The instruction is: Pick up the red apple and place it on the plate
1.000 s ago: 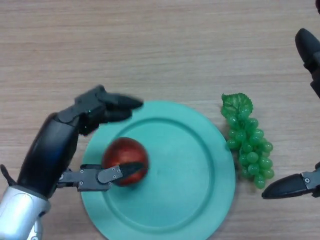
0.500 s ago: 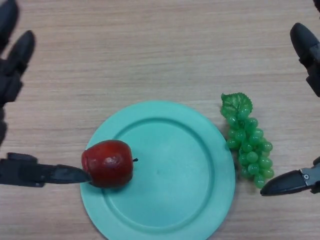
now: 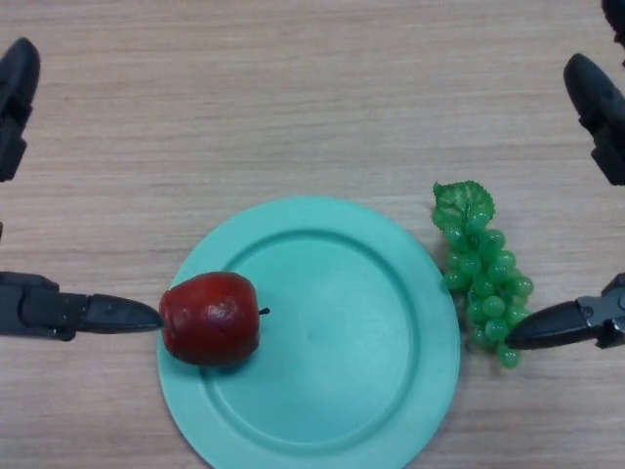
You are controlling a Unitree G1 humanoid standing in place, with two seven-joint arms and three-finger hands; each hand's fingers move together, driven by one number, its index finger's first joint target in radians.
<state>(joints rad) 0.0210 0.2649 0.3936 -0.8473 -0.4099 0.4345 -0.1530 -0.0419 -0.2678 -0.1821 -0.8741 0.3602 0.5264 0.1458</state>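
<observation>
The red apple (image 3: pixel 210 318) lies on its side on the left rim of the teal plate (image 3: pixel 371 342), stem pointing right. My left hand (image 3: pixel 68 313) is at the left edge, open, its thumb tip just left of the apple and its fingers up at the top left. My right hand (image 3: pixel 571 325) is at the right edge, open and holding nothing, its thumb tip touching or just beside the grapes.
A bunch of green grapes (image 3: pixel 483 274) with a leaf lies on the wooden table (image 3: pixel 293 98) just right of the plate.
My left hand let go of the apple and drew back to the left edge. The apple rolled left to the plate's rim. My right thumb moved slightly closer to the grapes.
</observation>
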